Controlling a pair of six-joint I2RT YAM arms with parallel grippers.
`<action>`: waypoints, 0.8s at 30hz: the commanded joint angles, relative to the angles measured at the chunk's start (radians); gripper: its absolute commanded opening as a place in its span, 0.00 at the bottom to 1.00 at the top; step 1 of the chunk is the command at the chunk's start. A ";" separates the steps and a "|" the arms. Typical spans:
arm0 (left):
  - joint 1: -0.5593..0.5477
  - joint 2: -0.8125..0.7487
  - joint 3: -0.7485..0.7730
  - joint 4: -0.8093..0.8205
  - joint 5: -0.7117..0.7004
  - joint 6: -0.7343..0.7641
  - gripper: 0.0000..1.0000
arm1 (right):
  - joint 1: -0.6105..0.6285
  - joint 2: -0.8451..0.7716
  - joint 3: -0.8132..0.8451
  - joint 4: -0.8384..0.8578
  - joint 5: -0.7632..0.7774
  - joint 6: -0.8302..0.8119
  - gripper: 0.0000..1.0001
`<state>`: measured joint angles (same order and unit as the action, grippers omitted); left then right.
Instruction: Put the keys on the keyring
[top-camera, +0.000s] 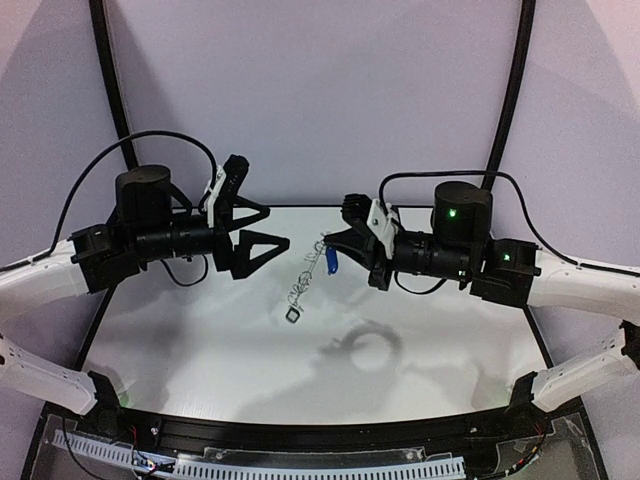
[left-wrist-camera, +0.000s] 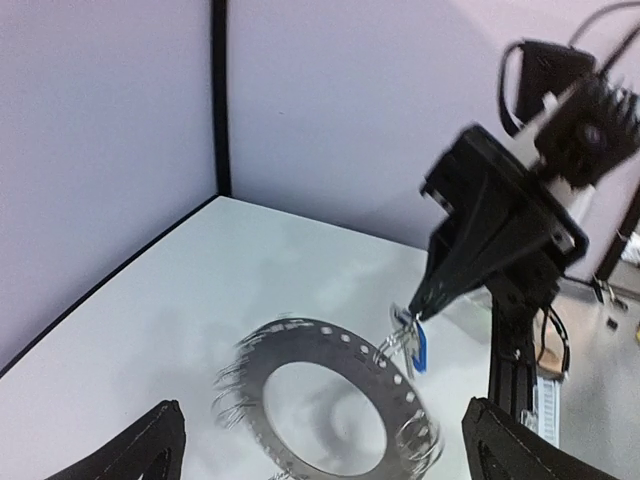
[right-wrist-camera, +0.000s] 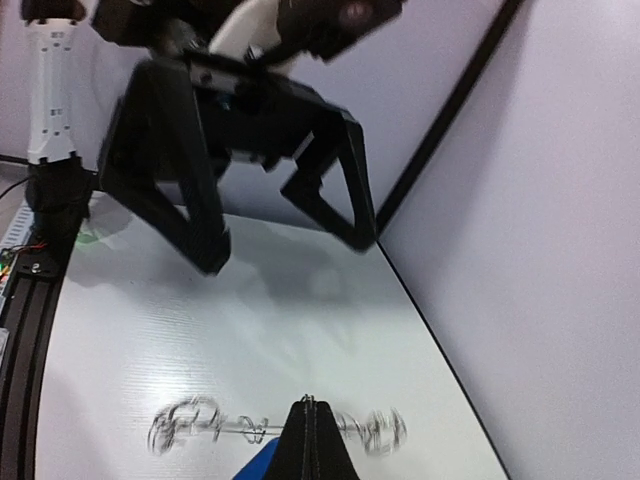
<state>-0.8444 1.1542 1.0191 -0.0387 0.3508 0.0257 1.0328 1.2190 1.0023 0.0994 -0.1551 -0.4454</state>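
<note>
**keyring hangs from the right jaws, left jaws spread wide**

top view: the keyring (top-camera: 308, 280) hangs edge-on in the air above the white counter (top-camera: 180, 340). it reads as a thin tilted line of wire clips running from the right jaws down and to the left. a key with a blue tag (top-camera: 330, 261) dangles just under the gripping point. a small dark tag (top-camera: 292, 316) hangs at the ring's lowest end. the right jaws are pressed together on the ring's upper rim. the left jaws stand wide apart, near the ring on its left side, touching nothing.

left wrist view: here the keyring (left-wrist-camera: 310, 340) shows its flat dark grey face. it has a large centre hole, a row of small holes along the rim and wire clips round the edge, partly blurred. the blue tag (left-wrist-camera: 417, 347) and small silver keys sit at the rim, right under the tips of the right jaws. whether those tips pinch the rim itself or a clip cannot be told. the left fingers (left-wrist-camera: 140, 455) show at both lower corners, far apart.

right wrist view: the right fingers (right-wrist-camera: 310, 450) meet in a single closed point across the blurred, edge-on ring (right-wrist-camera: 180, 425), a corner of blue just beside them. beyond, over the counter (right-wrist-camera: 250, 330), the left jaws gape open.
</note>
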 joint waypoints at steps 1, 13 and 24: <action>0.001 0.023 0.056 -0.042 -0.082 -0.103 0.99 | -0.009 0.002 0.065 -0.055 0.134 0.129 0.00; -0.025 0.149 0.163 -0.148 0.063 0.125 0.94 | -0.008 -0.037 0.089 -0.139 0.075 0.258 0.00; -0.056 0.185 0.090 -0.030 -0.070 0.247 0.87 | -0.008 -0.034 0.123 -0.172 0.116 0.345 0.00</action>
<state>-0.8997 1.3460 1.1393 -0.1127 0.3222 0.2222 1.0313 1.2057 1.0908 -0.0837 -0.0509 -0.1532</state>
